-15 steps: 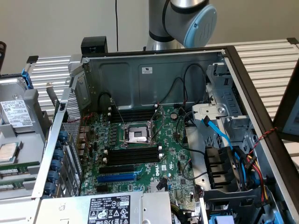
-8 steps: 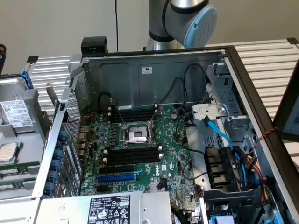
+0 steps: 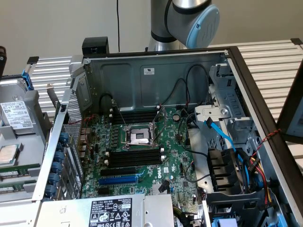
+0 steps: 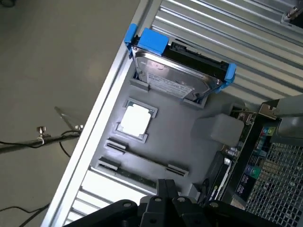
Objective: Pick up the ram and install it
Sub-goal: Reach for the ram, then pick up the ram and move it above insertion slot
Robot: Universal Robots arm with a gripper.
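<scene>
1. Open grey metal computer case (image 3: 156, 71) holding a large green motherboard (image 3: 142, 156).
2. Flat grey plastic tray (image 4: 184, 123) just beside the case.
3. Black gripper (image 4: 166, 185), fingers pressed together, holding nothing, above the tray.
4. Thin dark-green ram stick (image 4: 132, 176), on edge between the tray's clips.

Here are one grey metal computer case (image 3: 142, 80), one large green motherboard (image 3: 177, 161), one blue plastic slot (image 3: 118, 179), one blue-bracketed silver hard drive (image 4: 177, 78), one square silver processor chip (image 4: 136, 118) and two thin green ram sticks (image 3: 19, 171).
</scene>
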